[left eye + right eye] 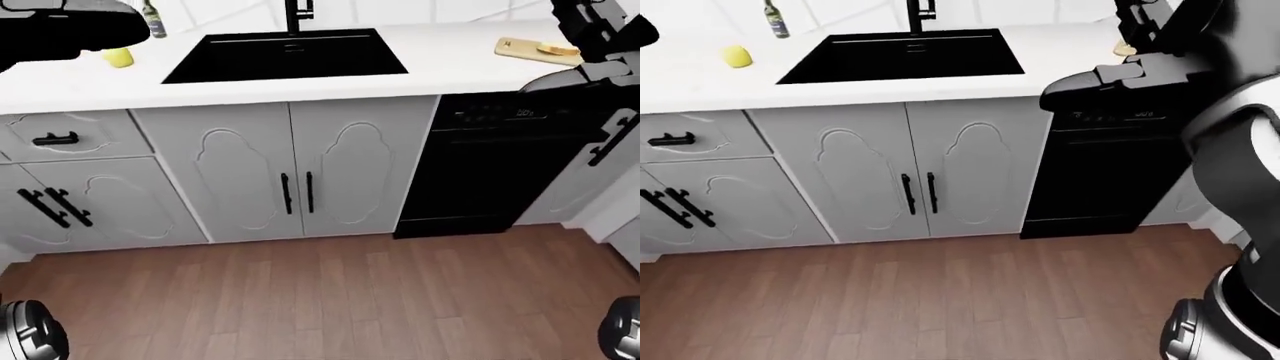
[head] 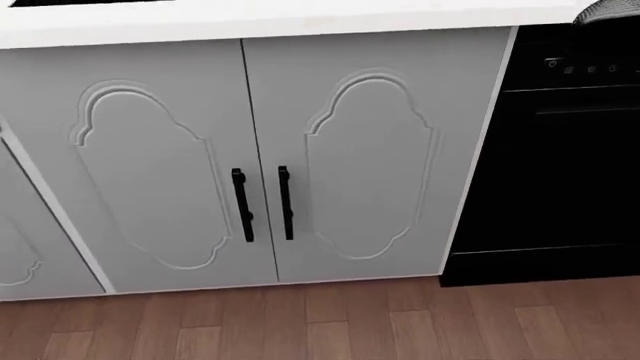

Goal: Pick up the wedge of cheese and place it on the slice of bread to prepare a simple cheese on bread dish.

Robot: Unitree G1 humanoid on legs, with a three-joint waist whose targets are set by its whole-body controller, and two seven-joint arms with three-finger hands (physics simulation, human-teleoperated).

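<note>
1. Facing a run of grey base cabinets under a white countertop (image 1: 90, 90); wood plank floor (image 1: 330, 300) fills the bottom of both eye views.
2. Black sink (image 1: 285, 54) set into the counter, top centre of left-eye view, black faucet (image 1: 298, 11) above it at the top edge.
3. Slice of bread (image 1: 558, 50) lies on a wooden cutting board (image 1: 520, 49), top right of left-eye view, on the counter right of the sink and well apart from it.
4. Wedge of cheese (image 1: 736, 56), a small yellow lump on the counter left of the sink in right-eye view, well apart from the bread.
5. Green bottle (image 1: 774, 20) stands upright near the cheese, just above and right of it in right-eye view.
6. Black dishwasher (image 1: 480, 169) sits right of the double cabinet doors (image 2: 260, 165), which have two vertical black handles side by side.
7. Right hand (image 1: 1140, 22) is raised at top right of right-eye view, over the counter near the board; dark fingers cluttered and cut by the frame edge, cannot tell if clenched or released, nothing seen in it.
8. Left hand: only a flat black arm shape (image 1: 60, 30) at top left of left-eye view; hand itself out of frame.
9. Head view looks low: just cabinet doors, dishwasher edge, floor strip.
</note>
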